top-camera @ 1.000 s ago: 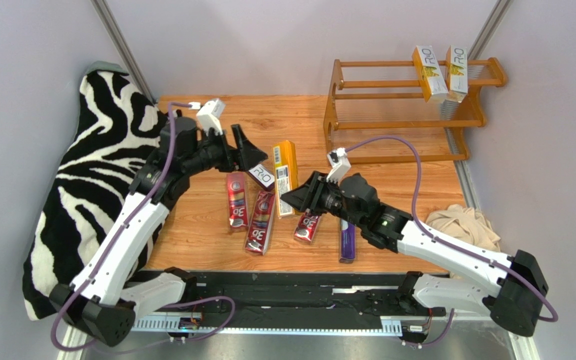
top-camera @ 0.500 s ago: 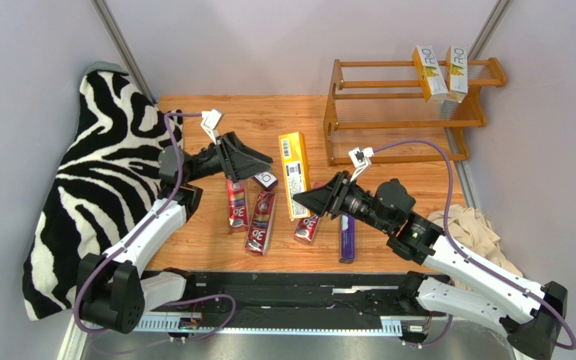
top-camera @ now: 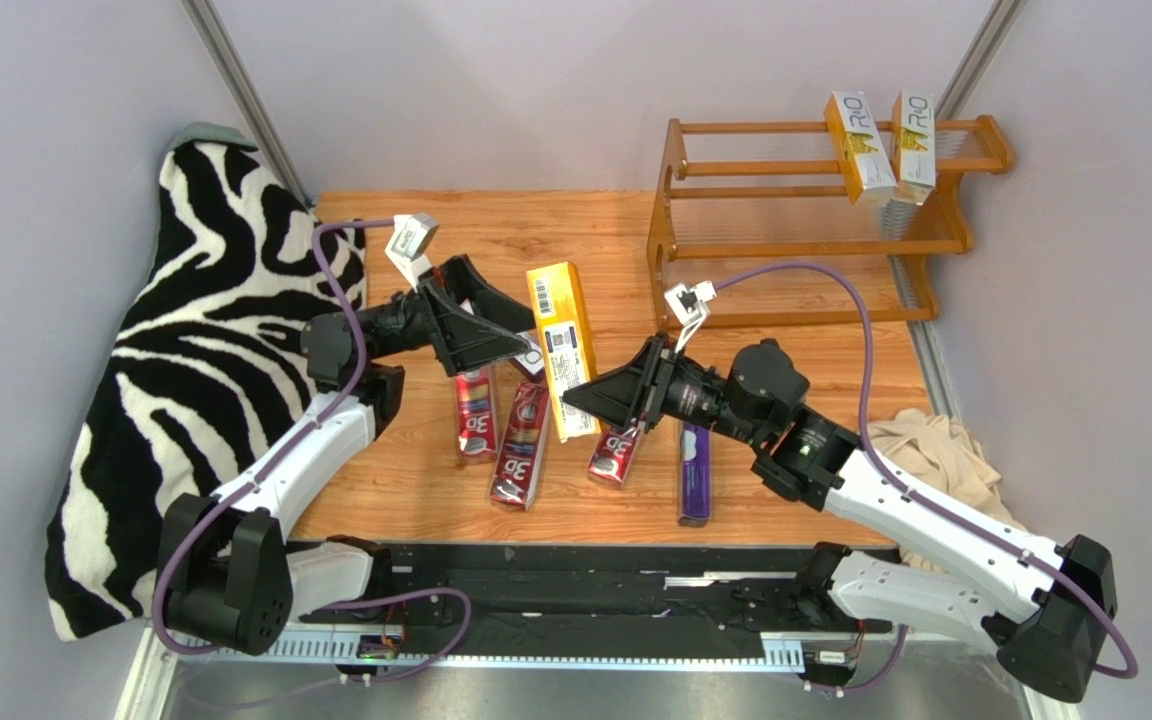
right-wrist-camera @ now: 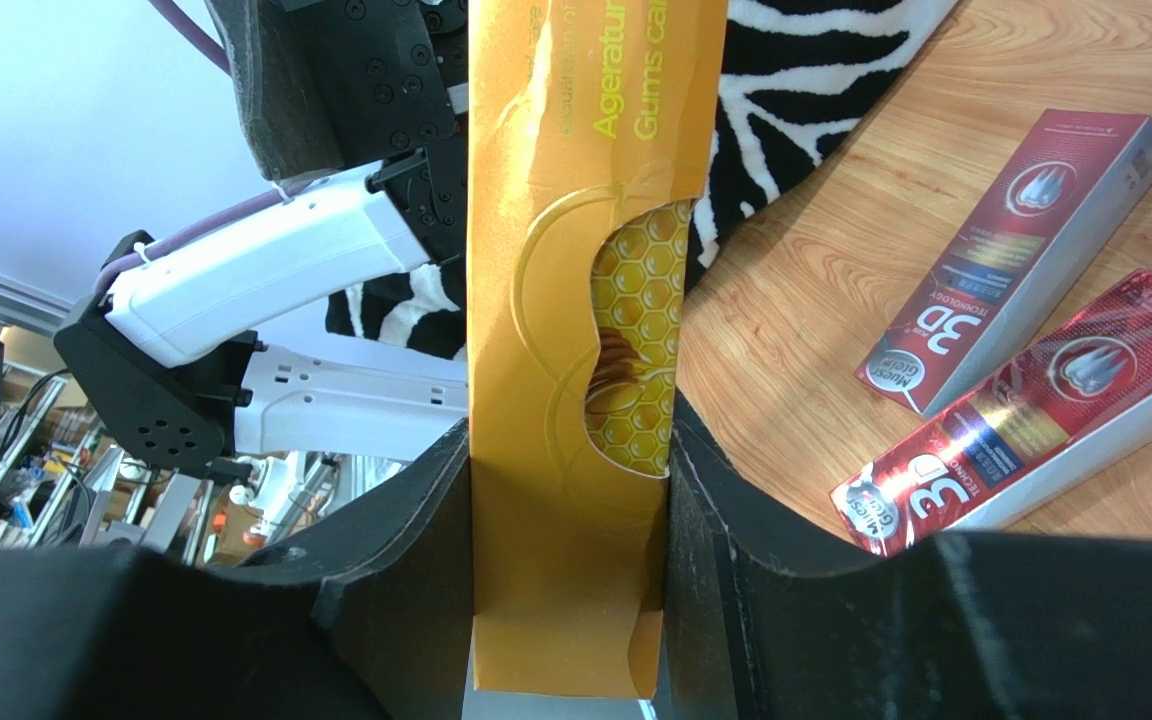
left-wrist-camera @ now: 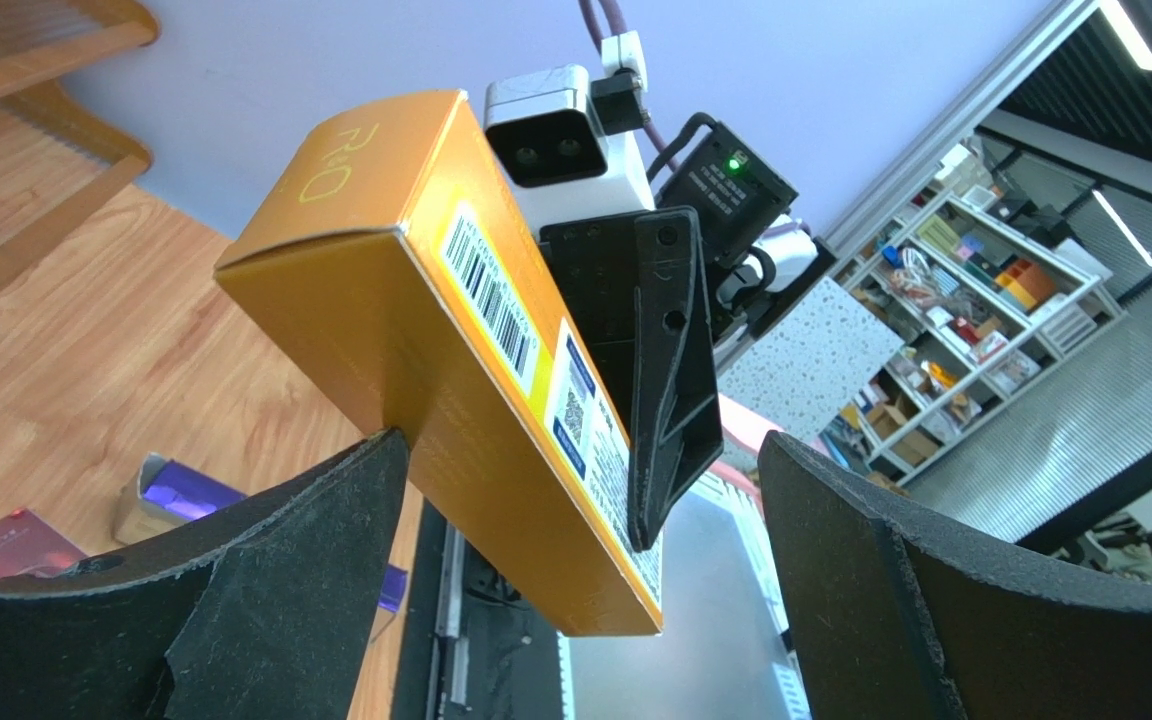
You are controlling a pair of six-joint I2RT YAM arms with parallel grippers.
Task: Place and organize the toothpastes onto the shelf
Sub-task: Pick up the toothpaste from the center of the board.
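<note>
The right gripper [top-camera: 593, 398] is closed on one orange-yellow carton [top-camera: 560, 323] – in the right wrist view both fingers press on its long sides [right-wrist-camera: 567, 300]. The carton is held in the air over the worktop [top-camera: 597, 240], to the left of the shelf [top-camera: 823, 210] and a little nearer to the arm bases than the shelf's lowest tier. Its barcode face is turned up.

The left gripper [top-camera: 500, 338] is on the far side of this carton from the shelf, and it is open. In the left wrist view its two fingers stand wide apart with the carton [left-wrist-camera: 432, 345] between them; one edge of the carton is at the left finger [left-wrist-camera: 297, 585], but I cannot tell if they touch.

On the shelf two pale cartons with yellow print [top-camera: 859, 146] [top-camera: 913, 143] lie side by side, at the right end of the top tier.

Three red cartons [top-camera: 473, 413] [top-camera: 521, 443] [top-camera: 615, 453] lie flat on the worktop, left of the shelf and well nearer to the arm bases. A purple carton [top-camera: 695, 473] lies flat too – straight in front of the shelf's left end, well apart from it.

A zebra cloth [top-camera: 192, 345] is far to the left of the shelf, and a beige cloth [top-camera: 928, 450] lies in front of its right end.
</note>
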